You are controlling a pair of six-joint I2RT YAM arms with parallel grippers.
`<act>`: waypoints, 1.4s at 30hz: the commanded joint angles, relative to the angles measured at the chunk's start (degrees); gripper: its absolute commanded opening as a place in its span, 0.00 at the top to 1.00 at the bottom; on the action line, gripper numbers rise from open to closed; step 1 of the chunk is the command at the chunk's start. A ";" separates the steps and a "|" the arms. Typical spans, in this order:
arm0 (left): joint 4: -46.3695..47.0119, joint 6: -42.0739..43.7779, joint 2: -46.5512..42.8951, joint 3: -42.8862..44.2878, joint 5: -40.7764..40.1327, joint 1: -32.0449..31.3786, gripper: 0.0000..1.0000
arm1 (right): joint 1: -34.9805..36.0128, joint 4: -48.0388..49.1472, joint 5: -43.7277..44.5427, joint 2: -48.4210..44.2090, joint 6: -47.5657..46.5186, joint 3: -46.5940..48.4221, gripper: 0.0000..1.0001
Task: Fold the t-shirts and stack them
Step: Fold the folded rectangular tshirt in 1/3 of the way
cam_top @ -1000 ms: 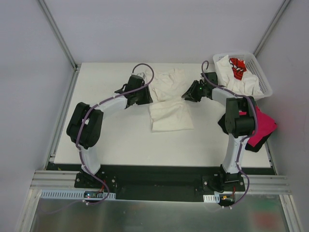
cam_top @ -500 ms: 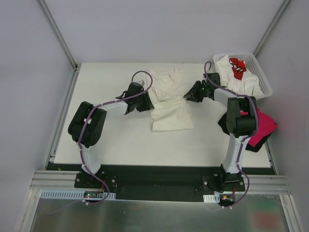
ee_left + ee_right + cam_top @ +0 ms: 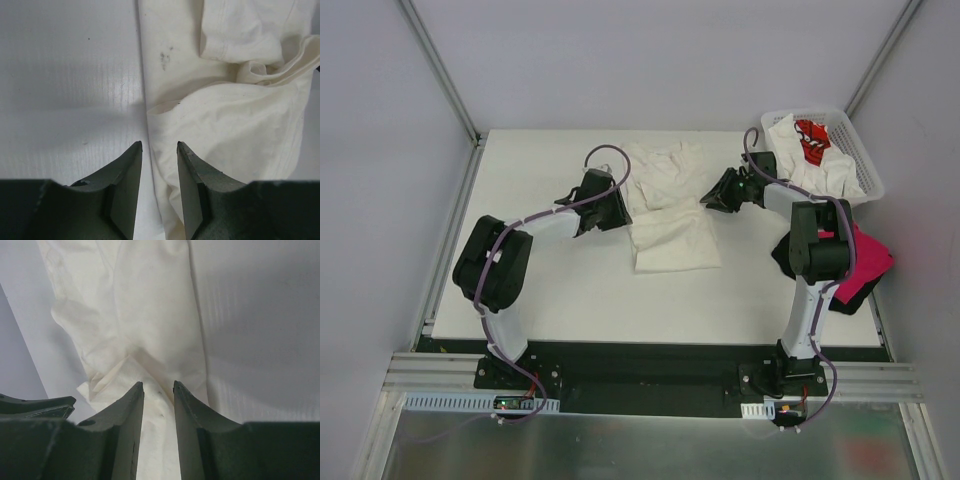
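Note:
A cream-white t-shirt [image 3: 668, 205] lies in the middle of the table, its near half folded into a flat rectangle and its far half rumpled. My left gripper [image 3: 619, 212] is low at the shirt's left edge. In the left wrist view that edge of the shirt [image 3: 240, 125] runs through the gap of the open left gripper [image 3: 159, 146]. My right gripper [image 3: 706, 200] is at the shirt's right side. It is open too [image 3: 158, 385], and creased cloth [image 3: 150, 315] lies under and between its fingers. Neither gripper has cloth pinched.
A white lattice basket [image 3: 865, 160] at the back right holds white shirts and one with red print [image 3: 812, 140]. A magenta-pink shirt [image 3: 868, 252] over black cloth [image 3: 852, 292] hangs at the table's right edge behind the right arm. Grey walls stand on three sides.
The left arm's elbow has swung left and toward the near edge, and its gripper has slid slightly along the shirt's left edge. The right gripper has barely moved. The shirt looks unchanged.

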 commanded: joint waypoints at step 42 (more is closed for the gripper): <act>-1.07 -1.52 8.95 9.33 2.98 -0.26 0.69 | -0.96 3.29 -3.48 -0.31 1.58 0.10 0.66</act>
